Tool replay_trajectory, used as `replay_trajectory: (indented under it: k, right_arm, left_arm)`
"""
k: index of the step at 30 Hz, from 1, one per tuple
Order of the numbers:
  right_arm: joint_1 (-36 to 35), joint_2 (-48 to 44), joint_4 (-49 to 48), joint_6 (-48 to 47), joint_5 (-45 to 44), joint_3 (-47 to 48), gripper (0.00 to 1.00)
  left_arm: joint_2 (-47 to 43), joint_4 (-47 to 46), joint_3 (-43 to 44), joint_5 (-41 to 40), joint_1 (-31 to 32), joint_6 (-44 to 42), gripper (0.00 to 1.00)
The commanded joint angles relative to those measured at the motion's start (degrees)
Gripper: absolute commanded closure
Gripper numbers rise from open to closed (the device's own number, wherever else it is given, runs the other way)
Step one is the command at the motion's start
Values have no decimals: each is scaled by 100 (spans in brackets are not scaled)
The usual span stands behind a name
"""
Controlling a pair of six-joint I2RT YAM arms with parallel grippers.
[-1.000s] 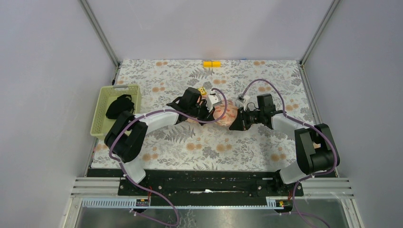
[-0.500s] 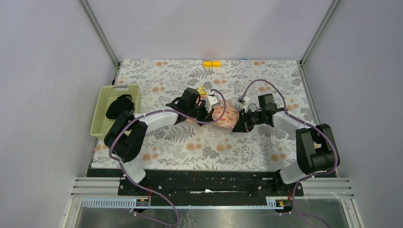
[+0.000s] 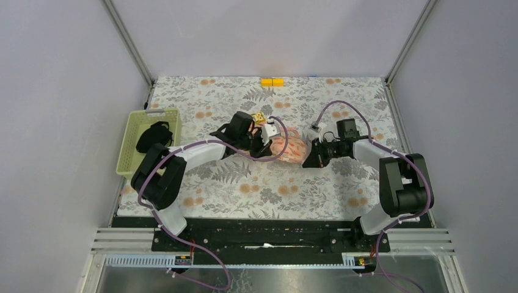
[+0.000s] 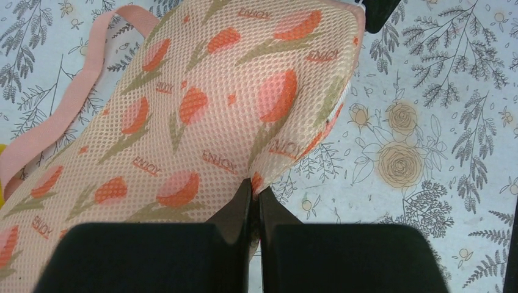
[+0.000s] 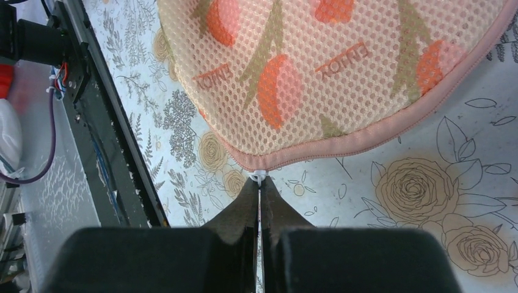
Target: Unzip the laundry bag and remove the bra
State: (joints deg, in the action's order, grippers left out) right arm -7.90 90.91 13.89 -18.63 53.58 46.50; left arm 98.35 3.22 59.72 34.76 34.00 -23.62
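right end effector (image 5: pixel 259 183) pinches laundry bag (image 5: pixel 317 67) rim

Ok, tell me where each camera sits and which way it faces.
Top external: above and behind the bases, looking down; both arms and the laundry bag show.
Left wrist: looks along the left hand, shut on the bag's mesh.
Right wrist: looks along the right hand, pinching the bag's rim.
All three share the bag.

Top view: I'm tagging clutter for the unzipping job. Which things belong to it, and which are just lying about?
Job: laundry bag, pinched by left gripper and right gripper; bra not visible.
Lying about: green basket, black garment in it, yellow block at far edge.
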Motion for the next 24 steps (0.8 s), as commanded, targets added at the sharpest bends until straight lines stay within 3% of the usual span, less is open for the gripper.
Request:
replay_trajectory:
  k: [1,5,6,9,13,19,24]
  right_arm:
    - [96,-135,99,92,30,-114,100]
    - [-96,-261,-28,357,159,-102,100]
    - [-203,-254,26,360,183,-65,100]
    - [-525,-257,59,384,188,-3,100]
    - [-733,-267,-106,717,260,37,100]
    - [-929,-432,-420,1142,281,-90,100]
    - [-1045,-538,-577,1353,258,-215,100]
  left_arm:
    - [-294,-53,-119,-481,-300,-363,100]
    - [-579,-193,-286,-410,-317,-493,99]
    - [-718,-261,-371,-343,-278,-598,92]
    - [-1282,-304,-652,-291,130,-1243,57]
    - [-1875,-534,-1146,-540,829,-1885,37]
    - [-1731,-685,-1259,-1162,1680,-2023,32]
    - [-1210,-1260,-1132,-1894,2064,-1720,37]
